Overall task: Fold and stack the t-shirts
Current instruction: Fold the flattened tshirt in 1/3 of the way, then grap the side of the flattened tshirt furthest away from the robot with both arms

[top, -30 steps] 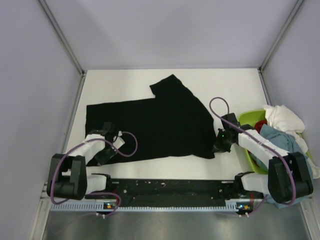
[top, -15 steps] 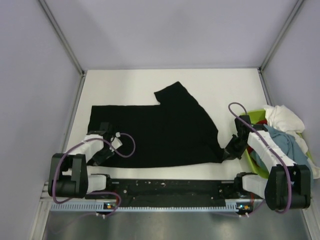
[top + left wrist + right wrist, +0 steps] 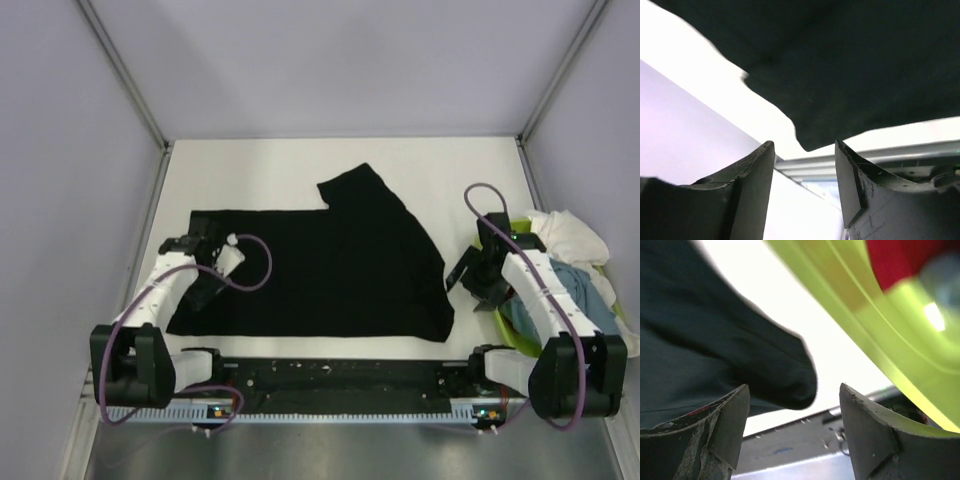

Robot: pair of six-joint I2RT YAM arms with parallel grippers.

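Top view: solid black cloth t-shirt [image 3: 320,265] lies spread on the white table [image 3: 250,165], one sleeve pointing to the far side. Left gripper [image 3: 205,292] is over its near-left corner. Right gripper [image 3: 468,278] is just beside its right edge, next to the lime-green plastic basket [image 3: 497,234], which holds the white t-shirt [image 3: 565,235] and the teal-blue t-shirt [image 3: 585,290].

Left wrist: fingers spread, nothing between them; the black corner lies just ahead.

Right wrist: fingers spread and empty, with the black edge to the left and red cloth [image 3: 900,260] in the basket.

Judgement: pinch both corners at the very edge, one layer only, and lift them together to keep the fold square.

No writing readable.
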